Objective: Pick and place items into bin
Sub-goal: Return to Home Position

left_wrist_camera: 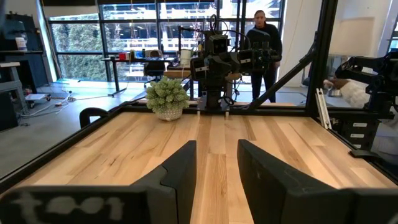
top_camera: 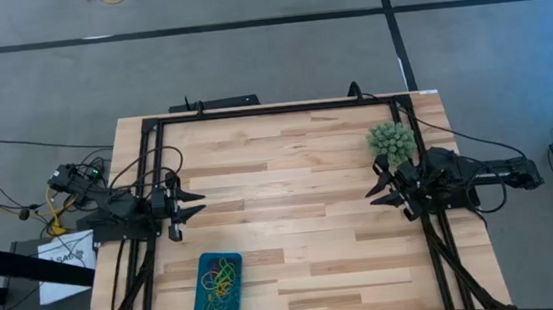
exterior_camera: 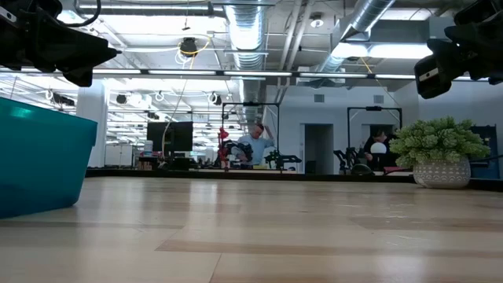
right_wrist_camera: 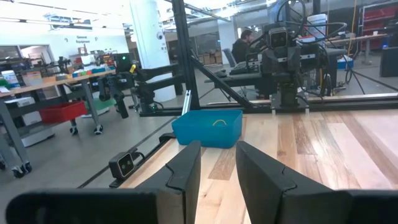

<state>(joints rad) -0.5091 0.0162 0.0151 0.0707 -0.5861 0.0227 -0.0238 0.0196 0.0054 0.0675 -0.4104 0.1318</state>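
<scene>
The teal-blue bin (top_camera: 218, 288) stands near the table's front left and holds several rubber-band loops (top_camera: 219, 280) in yellow, green and red. It also shows in the low view (exterior_camera: 39, 157) and the right wrist view (right_wrist_camera: 207, 127), where one yellow loop (right_wrist_camera: 219, 122) shows inside it. My left gripper (top_camera: 195, 204) is open and empty at the table's left edge, above the board. My right gripper (top_camera: 375, 191) is open and empty at the right edge, beside the plant ball. No loose loops show on the table.
A spiky green plant ball (top_camera: 392, 141) in a white pot stands at the table's right, close to my right gripper. A black frame (top_camera: 273, 109) borders the table. People stand in the room beyond (left_wrist_camera: 264, 37). The middle of the board (top_camera: 291, 204) is bare wood.
</scene>
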